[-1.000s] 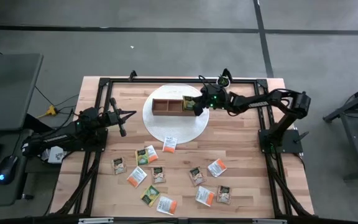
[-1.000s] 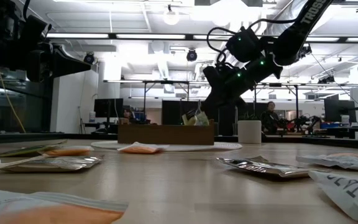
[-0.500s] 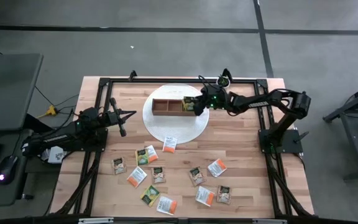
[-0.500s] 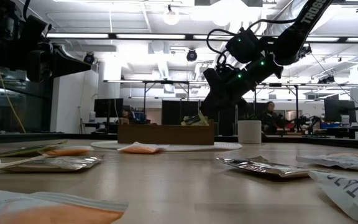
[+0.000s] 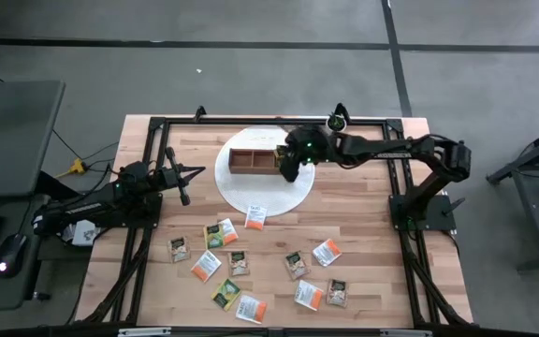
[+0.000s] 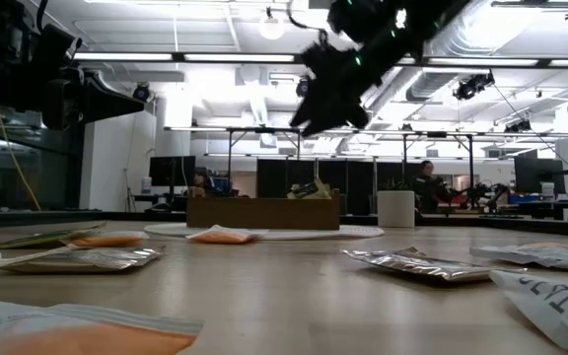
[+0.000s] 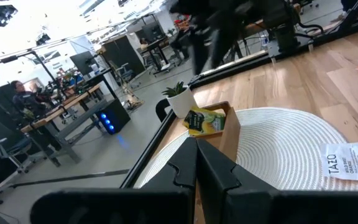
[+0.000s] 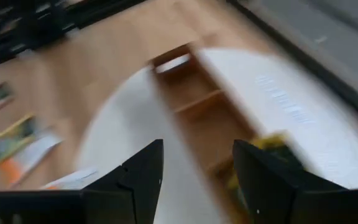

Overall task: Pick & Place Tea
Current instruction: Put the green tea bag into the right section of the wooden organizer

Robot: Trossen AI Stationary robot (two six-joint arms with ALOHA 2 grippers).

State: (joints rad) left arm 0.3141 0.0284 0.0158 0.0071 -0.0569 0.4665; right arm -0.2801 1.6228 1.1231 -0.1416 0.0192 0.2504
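Right claw (image 5: 286,161) hangs spread and empty over the wooden box (image 5: 262,159) w/ a green-yellow tea sachet (image 7: 205,120) propped in its end compartment — sticking up, so a low pass could knock it out; left claw (image 5: 183,183) pressed together, parked.

Both arms are dark, near-black, built of slim jointed links with black cables looping along them. The right arm (image 5: 382,150) shows small green lights on the wrist housing just behind its jaws, and white lettering on an upper link, partly cut off in the low view. Its two fingers (image 8: 135,180) are matte black, broad and angular, with bevelled inner edges. The left arm (image 5: 110,192) ends in black fingers (image 7: 219,174) of the same blocky, faceted shape.
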